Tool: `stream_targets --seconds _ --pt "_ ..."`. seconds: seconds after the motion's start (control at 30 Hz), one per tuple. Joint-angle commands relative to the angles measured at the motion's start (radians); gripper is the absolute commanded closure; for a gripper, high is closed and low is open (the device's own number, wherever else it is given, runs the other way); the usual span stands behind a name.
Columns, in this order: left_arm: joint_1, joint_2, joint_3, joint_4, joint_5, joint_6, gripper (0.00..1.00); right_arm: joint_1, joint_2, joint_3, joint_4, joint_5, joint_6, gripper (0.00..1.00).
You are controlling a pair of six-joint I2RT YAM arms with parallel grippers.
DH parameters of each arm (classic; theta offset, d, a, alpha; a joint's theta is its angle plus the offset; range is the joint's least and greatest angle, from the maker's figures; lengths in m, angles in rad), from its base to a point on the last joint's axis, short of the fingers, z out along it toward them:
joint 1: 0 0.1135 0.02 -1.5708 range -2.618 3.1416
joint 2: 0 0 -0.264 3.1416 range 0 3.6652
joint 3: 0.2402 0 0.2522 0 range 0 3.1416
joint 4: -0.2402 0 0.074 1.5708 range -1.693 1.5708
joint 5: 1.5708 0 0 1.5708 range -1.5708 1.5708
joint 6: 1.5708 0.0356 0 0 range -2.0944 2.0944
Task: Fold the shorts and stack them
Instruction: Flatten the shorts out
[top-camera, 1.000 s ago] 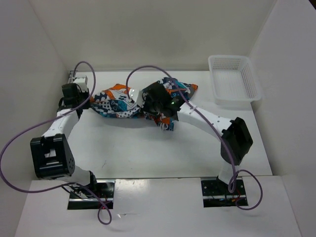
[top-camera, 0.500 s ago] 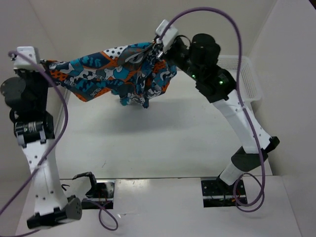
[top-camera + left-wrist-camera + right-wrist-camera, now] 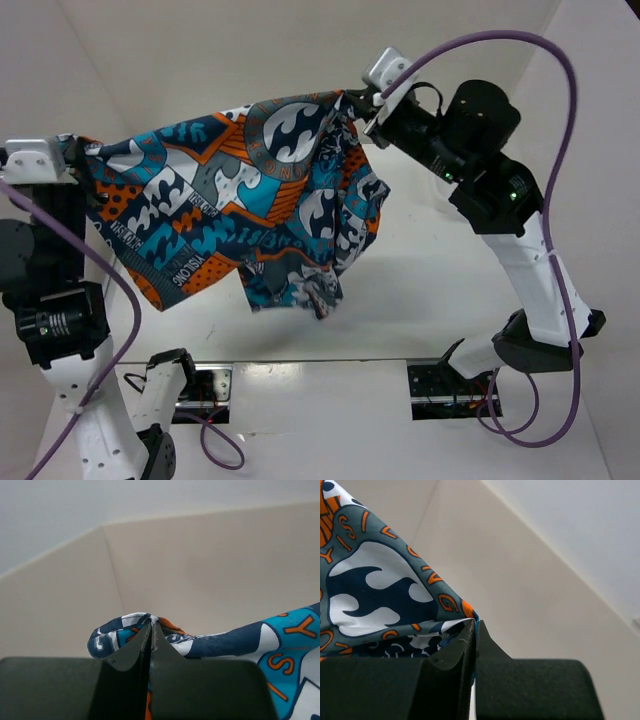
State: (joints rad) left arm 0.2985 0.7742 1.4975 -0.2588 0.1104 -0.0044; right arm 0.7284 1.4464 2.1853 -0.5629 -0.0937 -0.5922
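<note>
The shorts [image 3: 240, 205], in a teal, orange, navy and white cartoon print, hang spread in the air between both arms, well above the table. My left gripper [image 3: 78, 150] pinches their left corner, shut on the fabric; its wrist view shows the cloth [image 3: 200, 642] bunched at the closed fingertips [image 3: 151, 625]. My right gripper [image 3: 358, 108] holds the right corner high at the back, also shut; the print [image 3: 375, 595] drapes left from its tips [image 3: 476, 625]. The lower edge of the shorts dangles in loose folds.
A white plastic basket [image 3: 445, 195] at the back right is mostly hidden behind the right arm. White walls enclose the table [image 3: 420, 310] on three sides. Purple cables loop off both arms.
Both arms have lifted the shorts off the table, raised them and drawn them toward the near side. The fabric has spread from a bunched heap into a wide hanging sheet.
</note>
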Motion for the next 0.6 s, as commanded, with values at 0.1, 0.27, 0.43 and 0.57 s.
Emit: stream_targets --seconds 0.1,0.27,0.43,0.57 --pt "0.007 0.027 -0.101 -0.048 0.142 0.004 1.00 -0.003 -0.024 -0.185 0.027 0.025 0.009 1.00" --pt "0.007 0.118 -0.163 -0.057 0.248 0.004 1.00 -0.003 -0.015 -0.330 0.141 0.074 0.031 1.00" --pt "-0.065 0.233 -0.244 -0.164 0.261 0.004 0.74 -0.003 0.014 -0.496 0.196 0.112 0.040 1.00" --pt "-0.108 0.267 -0.370 -0.178 0.252 0.004 0.13 -0.003 -0.007 -0.738 0.253 0.112 0.049 1.00"
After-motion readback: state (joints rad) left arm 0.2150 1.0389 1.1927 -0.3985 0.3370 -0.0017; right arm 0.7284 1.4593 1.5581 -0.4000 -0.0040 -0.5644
